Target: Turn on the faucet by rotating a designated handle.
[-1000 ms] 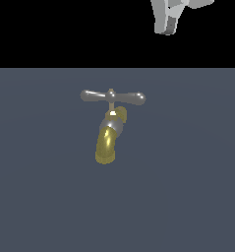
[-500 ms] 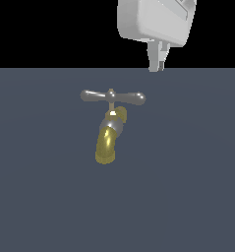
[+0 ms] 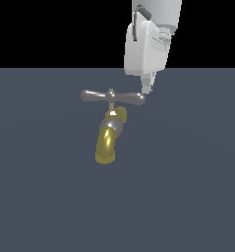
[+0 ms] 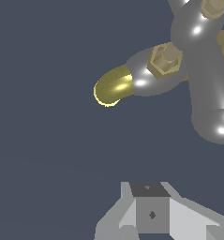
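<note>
Here, pincer (image 3: 146, 87) just beside handle (image 3: 113, 97) end — faucet (image 3: 109, 138) below

The faucet (image 3: 108, 141) has a shiny yellow spout and a silver handle (image 3: 112, 97). The gripper (image 3: 146, 88) above the faucet is white.

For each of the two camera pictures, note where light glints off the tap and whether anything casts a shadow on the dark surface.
Exterior view: soft highlights on the curved glossy yellow-gold spout and the slim silver crossbar handle; the flat grey surface shows no cast shadows and the backdrop is pure black. Wrist view: hard white glare spots dot the handle and collar, a bright streak lies on the spout, and again there are no shadows; edges are sharp.
</note>
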Controlling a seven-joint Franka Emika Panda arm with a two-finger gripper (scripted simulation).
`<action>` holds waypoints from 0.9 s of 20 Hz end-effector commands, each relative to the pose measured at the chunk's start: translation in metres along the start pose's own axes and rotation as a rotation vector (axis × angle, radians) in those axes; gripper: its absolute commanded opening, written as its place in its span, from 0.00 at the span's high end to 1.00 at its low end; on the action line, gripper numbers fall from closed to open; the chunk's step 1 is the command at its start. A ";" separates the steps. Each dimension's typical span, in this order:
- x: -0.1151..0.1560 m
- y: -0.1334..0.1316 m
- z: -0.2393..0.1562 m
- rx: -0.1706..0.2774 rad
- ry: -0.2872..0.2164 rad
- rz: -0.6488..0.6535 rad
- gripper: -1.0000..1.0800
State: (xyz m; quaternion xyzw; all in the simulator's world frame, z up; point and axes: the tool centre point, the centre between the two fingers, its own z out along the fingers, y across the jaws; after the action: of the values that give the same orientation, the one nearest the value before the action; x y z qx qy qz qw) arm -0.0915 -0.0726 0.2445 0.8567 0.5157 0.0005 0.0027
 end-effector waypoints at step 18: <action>0.032 0.026 0.050 0.005 0.002 -0.227 1.00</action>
State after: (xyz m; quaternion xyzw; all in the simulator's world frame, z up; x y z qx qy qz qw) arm -0.0546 -0.0574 0.1957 0.7944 0.6073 -0.0002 -0.0001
